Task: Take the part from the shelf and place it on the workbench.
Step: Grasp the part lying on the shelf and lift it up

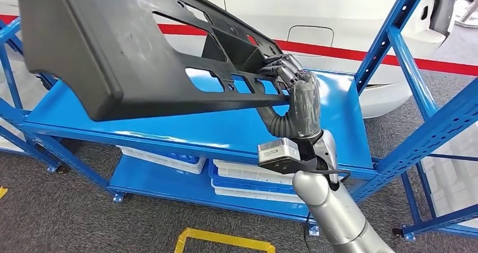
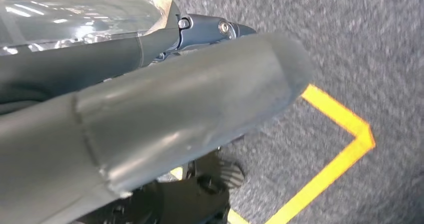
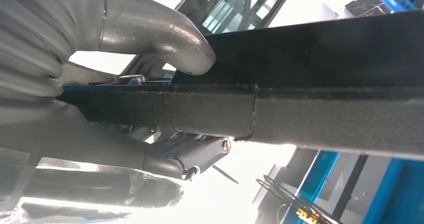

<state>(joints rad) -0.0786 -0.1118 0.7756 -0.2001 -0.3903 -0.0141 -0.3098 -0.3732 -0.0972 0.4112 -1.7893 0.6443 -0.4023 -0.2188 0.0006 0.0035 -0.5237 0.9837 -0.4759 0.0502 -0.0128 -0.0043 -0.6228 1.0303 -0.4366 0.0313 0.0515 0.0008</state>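
Head view shows the right hand (image 1: pixel 297 87) gripping the black part (image 1: pixel 113 50), lifted above the blue shelf (image 1: pixel 169 126); left hand (image 2: pixel 150 119) probably empty, fingers unclear. Next: carry it to the workbench.

- Head view: high, looking forward and down on blue shelf (image 1: pixel 169 130), mid range.
- Left wrist view: very close behind left hand (image 2: pixel 150 119), facing grey floor (image 2: pixel 360 49).
- Right wrist view: very close behind right hand (image 3: pixel 75 84); shares black part (image 3: pixel 325 84) with head view.
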